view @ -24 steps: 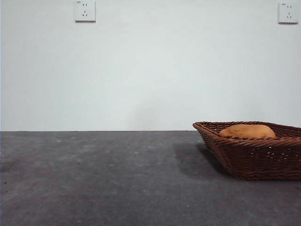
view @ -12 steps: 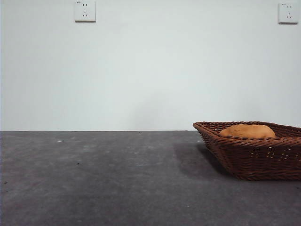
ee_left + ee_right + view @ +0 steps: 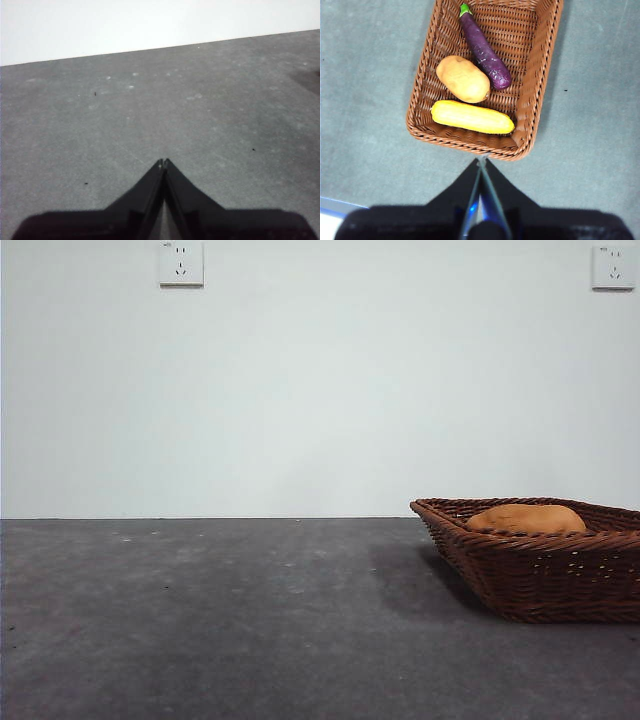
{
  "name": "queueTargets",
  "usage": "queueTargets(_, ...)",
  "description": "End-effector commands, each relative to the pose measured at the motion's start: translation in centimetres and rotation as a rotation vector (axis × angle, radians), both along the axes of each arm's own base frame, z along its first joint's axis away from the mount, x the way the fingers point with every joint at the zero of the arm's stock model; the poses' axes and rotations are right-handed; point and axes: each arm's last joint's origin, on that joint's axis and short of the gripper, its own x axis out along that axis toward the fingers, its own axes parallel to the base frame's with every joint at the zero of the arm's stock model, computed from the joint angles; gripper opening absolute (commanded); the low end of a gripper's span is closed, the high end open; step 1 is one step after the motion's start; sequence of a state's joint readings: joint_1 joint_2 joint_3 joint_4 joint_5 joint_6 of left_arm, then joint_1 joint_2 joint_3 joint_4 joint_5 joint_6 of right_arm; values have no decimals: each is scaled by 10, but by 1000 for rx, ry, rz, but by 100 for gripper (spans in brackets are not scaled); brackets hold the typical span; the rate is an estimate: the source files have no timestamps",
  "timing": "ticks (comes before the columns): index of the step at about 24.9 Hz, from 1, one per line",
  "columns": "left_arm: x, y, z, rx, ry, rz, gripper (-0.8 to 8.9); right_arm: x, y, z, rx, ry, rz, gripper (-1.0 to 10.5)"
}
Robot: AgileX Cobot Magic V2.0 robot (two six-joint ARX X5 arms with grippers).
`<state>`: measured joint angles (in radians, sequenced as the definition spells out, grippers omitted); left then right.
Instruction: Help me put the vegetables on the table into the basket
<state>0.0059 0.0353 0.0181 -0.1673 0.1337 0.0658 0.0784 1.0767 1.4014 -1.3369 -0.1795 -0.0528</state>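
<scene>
The brown woven basket (image 3: 536, 75) lies on the dark grey table (image 3: 370, 100) and holds all three vegetables: a yellow corn cob (image 3: 472, 117), a tan potato (image 3: 463, 78) and a purple eggplant (image 3: 484, 48). From the front, the basket (image 3: 540, 575) stands at the right with only the potato (image 3: 525, 519) showing above its rim. My right gripper (image 3: 482, 160) hovers high above the basket's near end, shut and empty. My left gripper (image 3: 163, 162) is shut over bare table, away from the basket.
Two wall sockets (image 3: 181, 263) (image 3: 612, 267) sit high on the white wall behind the table. A pale edge (image 3: 340, 207) shows at the corner of the right wrist view.
</scene>
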Motion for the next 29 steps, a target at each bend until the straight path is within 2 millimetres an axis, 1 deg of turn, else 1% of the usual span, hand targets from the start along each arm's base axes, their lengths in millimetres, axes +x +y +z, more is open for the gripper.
queueTargets(1,1,0,-3,-10,10,4,-4,1,0,0,-4,-4,2,1)
queueTargets(4,1,0,-4,-10,22,4,-4,1,0,0,-4,-3,2,1)
queueTargets(6,2,0,-5,-10,29,4,-4,3,0,2,-29,-44,20,1)
queueTargets(7,2,0,-5,-10,32,4,-4,3,0,6,-17,-103,7,1)
queueTargets(9,2,0,-5,-10,36,4,-4,-6,-1,20,6,-300,-6,1)
queueTargets(11,2,0,-5,-10,36,4,-4,-24,-2,30,35,-498,-14,1)
queueTargets(13,2,0,-5,-10,36,4,-4,-42,-4,30,63,-645,-29,1)
queueTargets(14,2,0,-5,-10,36,4,-4,-49,-5,25,60,-695,-34,1)
queueTargets(16,2,0,-5,-10,36,4,-4,-61,-8,7,23,-772,-87,1)
queueTargets(17,2,0,-5,-10,36,4,-4,-65,-9,-5,0,-807,-128,0)
queueTargets(20,2,0,-5,-10,36,4,-4,-74,-11,-52,-15,-881,-173,1)
queueTargets(24,2,0,-5,-10,36,4,-4,-74,-11,-102,-16,-893,-179,1)
queueTargets(29,2,0,-5,-10,36,4,-4,-70,-11,-162,-10,-862,-183,1)
